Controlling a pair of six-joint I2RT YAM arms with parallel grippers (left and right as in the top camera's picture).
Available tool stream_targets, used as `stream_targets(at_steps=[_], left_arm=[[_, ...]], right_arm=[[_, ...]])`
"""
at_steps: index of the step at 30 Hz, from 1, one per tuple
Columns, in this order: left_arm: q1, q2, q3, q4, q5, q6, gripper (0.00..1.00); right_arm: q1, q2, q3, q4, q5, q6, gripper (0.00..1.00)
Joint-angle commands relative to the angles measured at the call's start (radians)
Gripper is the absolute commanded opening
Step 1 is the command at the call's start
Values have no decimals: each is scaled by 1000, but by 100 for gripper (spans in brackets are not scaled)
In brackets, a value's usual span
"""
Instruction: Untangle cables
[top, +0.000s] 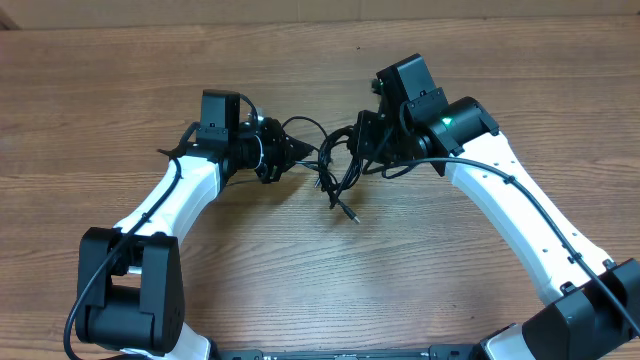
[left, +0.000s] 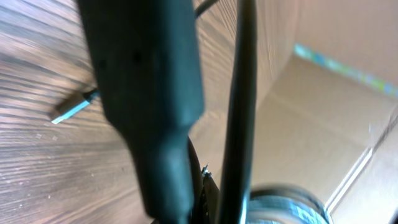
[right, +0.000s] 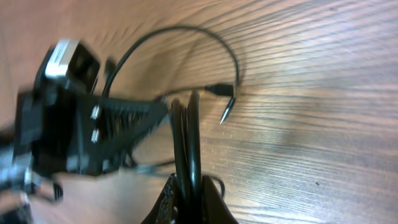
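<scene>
The cables (top: 335, 170) are a knot of thin black cords held above the wooden table (top: 120, 110), between my two grippers. One silver plug end (top: 352, 214) trails toward the front. My left gripper (top: 296, 153) is shut at the knot's left side, on the loop there. In its wrist view black cords (left: 242, 93) rise blurred from the jaws (left: 205, 193), and a silver plug (left: 69, 109) hangs above the wood. My right gripper (top: 352, 143) is shut on the knot's right side; two cords (right: 193, 137) run out between its fingers (right: 189, 193). A loop and plug tip (right: 227, 111) lie beyond.
A cardboard wall (top: 320, 8) runs along the table's far edge and also shows as a cardboard panel (left: 323, 124) in the left wrist view. In the right wrist view the left arm's gripper (right: 163, 109) reaches in from the left. Both white arms (top: 500, 190) angle in from the front corners.
</scene>
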Motion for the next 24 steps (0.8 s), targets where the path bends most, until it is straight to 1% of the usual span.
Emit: stream_targets(at_steps=[1, 3, 5, 9, 14, 17, 20, 22, 23, 24], left_arm=[[-10, 10, 15, -4, 121, 144, 4], [-21, 10, 15, -6, 138, 169, 4], [-32, 10, 15, -7, 144, 203, 4], [-40, 10, 15, -10, 143, 316, 4], [-40, 10, 15, -10, 139, 441, 4], [-40, 10, 15, -10, 134, 470, 4], [-40, 11, 15, 6, 134, 453, 5], [-40, 11, 15, 31, 132, 439, 4], [-40, 11, 15, 45, 131, 440, 4], [-40, 10, 15, 55, 125, 440, 4]], right_arm=[[-1, -34, 23, 13, 107, 157, 4], [-1, -34, 17, 12, 119, 156, 4], [-1, -34, 8, 13, 138, 156, 8], [-1, -34, -13, 16, 181, 156, 8], [-1, -32, -26, 25, 179, 158, 10], [-1, -32, -26, 29, 168, 165, 11], [-1, -32, -26, 29, 132, 164, 8], [-1, -31, -26, 20, 119, 164, 8], [-1, -31, -26, 12, 119, 164, 9], [-1, -30, -26, 3, 119, 164, 12]])
